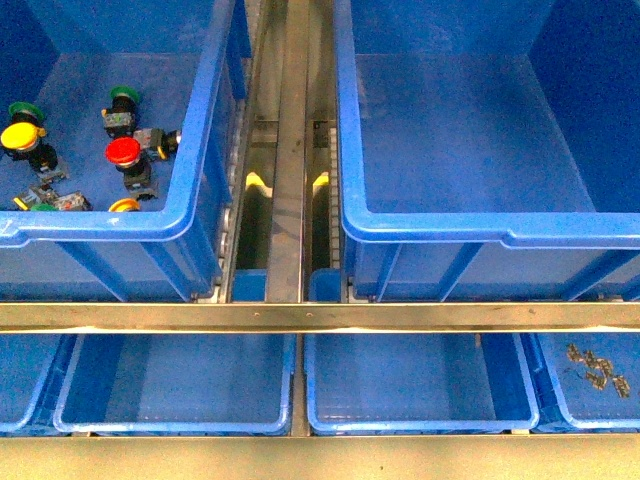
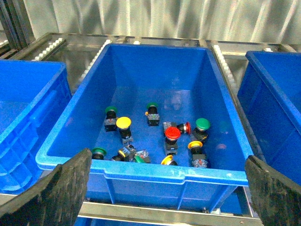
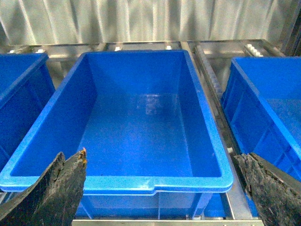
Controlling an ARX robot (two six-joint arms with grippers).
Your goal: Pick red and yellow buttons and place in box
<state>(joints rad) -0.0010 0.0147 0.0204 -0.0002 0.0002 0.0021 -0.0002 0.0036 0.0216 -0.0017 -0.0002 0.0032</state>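
A red button [image 2: 172, 133] and a yellow button [image 2: 123, 123] lie among others on the floor of the left blue bin [image 2: 141, 167]. A second red one [image 2: 186, 127] rests on its side, with two yellow-orange caps [image 2: 195, 145] [image 2: 167, 161] nearby. My left gripper [image 2: 167, 188] hangs open before that bin's near wall, holding nothing. In the front view the red button [image 1: 124, 151] and yellow button [image 1: 19, 135] show, but neither gripper does. The box [image 3: 141, 181], the large bin at right [image 1: 480, 228], holds nothing. My right gripper [image 3: 160, 190] stands open before its near rim.
Green-capped switches [image 2: 202, 124] [image 2: 111, 111] [image 1: 124, 95] are mixed among the buttons. A steel track [image 1: 287, 150] runs between the two bins, and a steel rail [image 1: 320, 316] crosses in front. Smaller blue trays [image 1: 180, 385] sit below; one at far right holds small metal parts [image 1: 597, 368].
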